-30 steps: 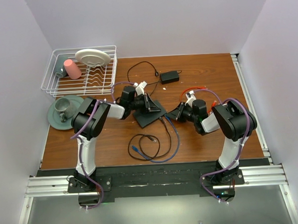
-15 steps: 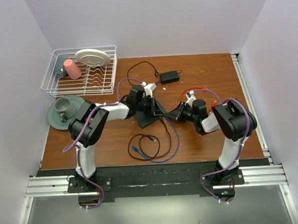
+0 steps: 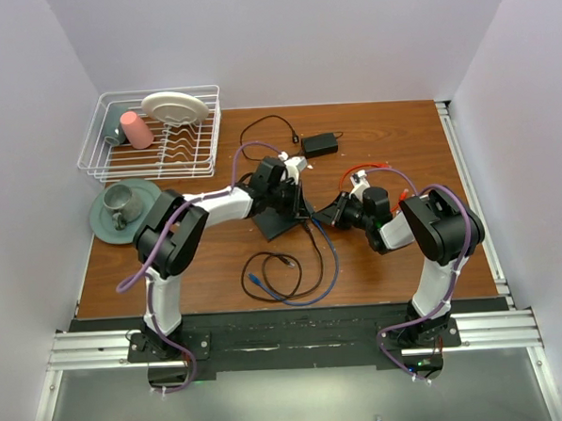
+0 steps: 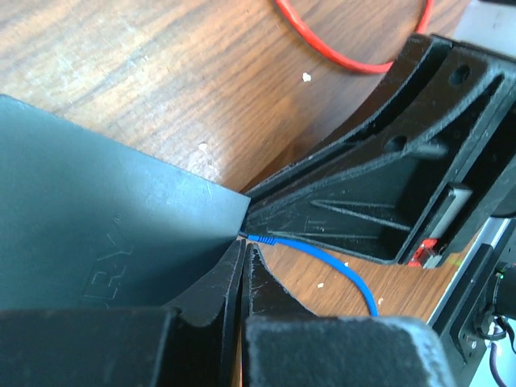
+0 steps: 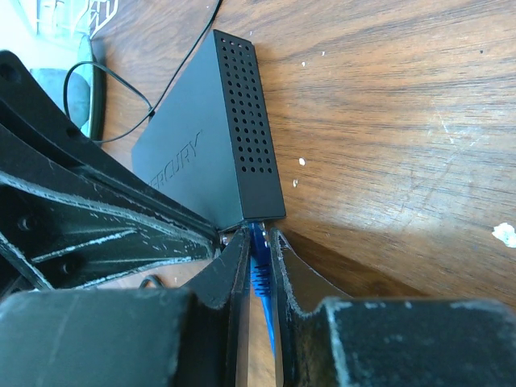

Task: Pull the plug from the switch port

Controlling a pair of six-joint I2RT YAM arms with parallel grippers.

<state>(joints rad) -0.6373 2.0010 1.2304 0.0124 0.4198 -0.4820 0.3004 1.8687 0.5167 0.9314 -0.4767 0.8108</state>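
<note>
"While the right gripper (image 5: 258, 240) pinches that little blue plug (image 5: 259, 270), is the plug out yet?"

"No, I don't think so. The blue plug touches the end of the switch (image 5: 214, 137), that thin, flat black box with the little holes. It looks plugged in to me."

"Where is the switch?"

"In the middle of the brown wooden surface (image 5: 387, 105), right between the two grippers."

"And the left gripper (image 4: 246, 260)?"

"Shut tight with nothing in it. Its tips sit at the edge of the switch, maybe to keep the box from sliding."

"So what is done, and what is left?"

"The grab looks done. The pull is not done. The blue plug has to come away from the box."
</note>
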